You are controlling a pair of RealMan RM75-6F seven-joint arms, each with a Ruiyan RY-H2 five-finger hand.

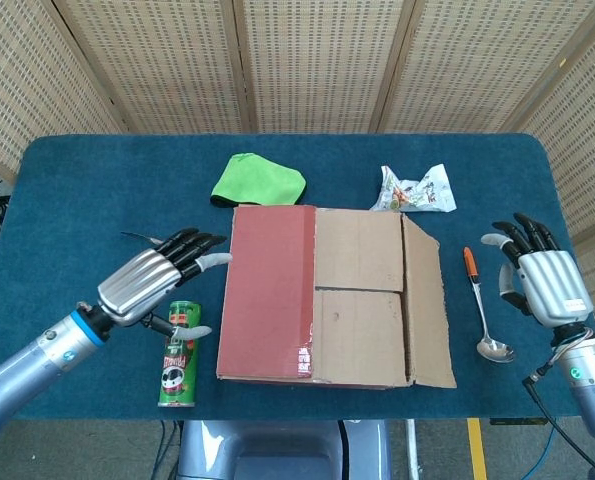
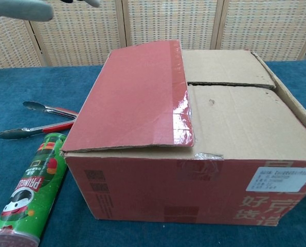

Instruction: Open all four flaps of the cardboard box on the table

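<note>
Cardboard box (image 1: 322, 295) — just right of left hand (image 1: 162, 280) (open) | apart

1. Cardboard box (image 1: 332, 296): plain brown top, one flap (image 2: 135, 95) red.
2. Table (image 1: 97, 190): dark teal-blue cloth.
3. Cloth (image 1: 258, 181): bright green.
4. Can (image 2: 30, 193): green, red and white print.
5. Tongs (image 2: 34, 121): silver, red trim.
6. Spoon (image 1: 482, 305): silver, orange handle.
7. Screen (image 1: 307, 60): beige lattice.
8. Left hand (image 1: 157, 280), right hand (image 1: 542, 280): silver backs, black fingers.
</note>
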